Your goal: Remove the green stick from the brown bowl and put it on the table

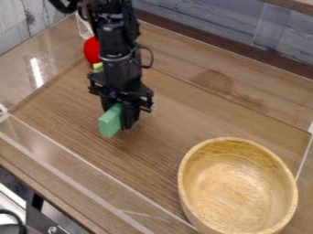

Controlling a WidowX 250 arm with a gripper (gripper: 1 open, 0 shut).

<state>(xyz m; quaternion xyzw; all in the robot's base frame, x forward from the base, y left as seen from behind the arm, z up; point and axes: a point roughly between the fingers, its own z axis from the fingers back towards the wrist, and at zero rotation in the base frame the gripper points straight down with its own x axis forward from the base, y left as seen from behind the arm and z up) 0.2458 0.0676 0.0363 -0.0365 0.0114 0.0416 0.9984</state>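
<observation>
The flat green block-shaped stick point(112, 121) hangs tight between the robot's black fingers point(119, 109), standing on end, its low tip close above the shiny brown wood counter point(221, 101). The wide round tan wooden bowl point(240, 187) sits well apart, near the front, with nothing in it.

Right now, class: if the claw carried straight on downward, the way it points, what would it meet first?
The table. The claw, shut on the green stick, points down at bare wood; the stick's lower end would probably touch first.
</observation>
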